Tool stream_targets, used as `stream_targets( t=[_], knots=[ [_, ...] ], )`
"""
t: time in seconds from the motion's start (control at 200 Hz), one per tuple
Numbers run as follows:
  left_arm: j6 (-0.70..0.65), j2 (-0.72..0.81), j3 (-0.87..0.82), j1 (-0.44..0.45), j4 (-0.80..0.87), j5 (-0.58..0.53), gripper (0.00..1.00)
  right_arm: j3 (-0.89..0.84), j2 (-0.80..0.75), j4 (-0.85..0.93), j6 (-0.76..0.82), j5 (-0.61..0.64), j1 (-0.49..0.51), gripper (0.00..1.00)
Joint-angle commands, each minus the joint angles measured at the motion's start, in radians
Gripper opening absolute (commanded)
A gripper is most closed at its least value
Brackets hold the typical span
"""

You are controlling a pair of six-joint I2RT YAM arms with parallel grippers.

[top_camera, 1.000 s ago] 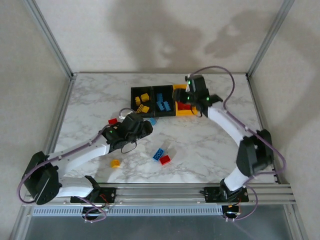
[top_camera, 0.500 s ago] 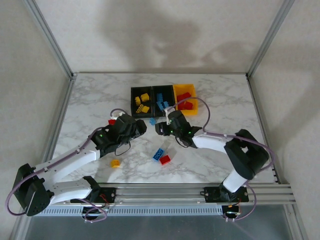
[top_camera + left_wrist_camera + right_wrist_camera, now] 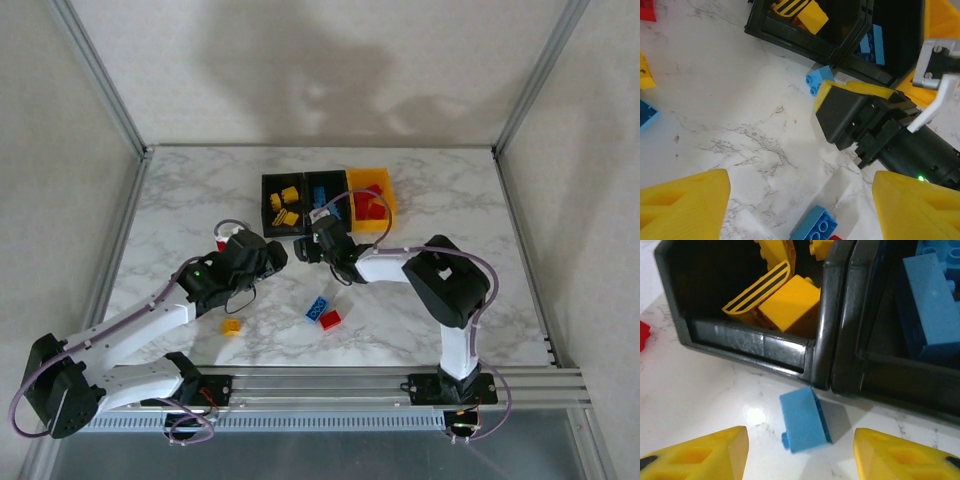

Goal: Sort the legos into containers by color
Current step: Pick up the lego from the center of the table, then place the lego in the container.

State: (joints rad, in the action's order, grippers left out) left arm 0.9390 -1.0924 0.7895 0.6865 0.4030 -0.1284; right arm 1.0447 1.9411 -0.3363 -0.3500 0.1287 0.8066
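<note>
Right wrist, blue lego [image 3: 803, 420] pointing at containers [image 3: 765, 345]

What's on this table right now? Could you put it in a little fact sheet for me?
Left black bin: yellow bricks
Middle black bin: blue bricks
Yellow-orange bin: red bricks
Loose near bins: small blue brick
Loose elsewhere: yellow brick, long blue brick, red brick
Right gripper: open, hovering at the small blue brick, not gripping
Left gripper: open, empty
</note>
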Motion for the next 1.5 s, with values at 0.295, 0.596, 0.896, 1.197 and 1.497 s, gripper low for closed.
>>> stream_targets(
  t=[0.295,0.596,0.896,1.197,1.497],
  knots=[
    [-0.020,0.016,-0.012,-0.028,0.020,-0.002,0.75,0.121,0.125,0.019,0.049,0.038,0.006,0.48],
    [-0.019,0.015,-0.019,-0.044,0.012,0.010,0.75,0.138,0.131,0.056,0.079,0.037,0.011,0.20],
    [-0.019,0.010,-0.017,-0.047,-0.009,0.027,0.75,0.049,-0.033,0.104,0.087,0.027,0.032,0.13],
    [-0.031,-0.047,0.007,-0.045,-0.080,0.073,0.75,0.131,-0.208,0.345,0.034,-0.039,-0.051,0.13],
    [-0.032,-0.113,0.058,-0.032,-0.142,0.117,0.74,0.474,-0.027,0.616,-0.016,-0.043,-0.164,0.13]
  ],
)
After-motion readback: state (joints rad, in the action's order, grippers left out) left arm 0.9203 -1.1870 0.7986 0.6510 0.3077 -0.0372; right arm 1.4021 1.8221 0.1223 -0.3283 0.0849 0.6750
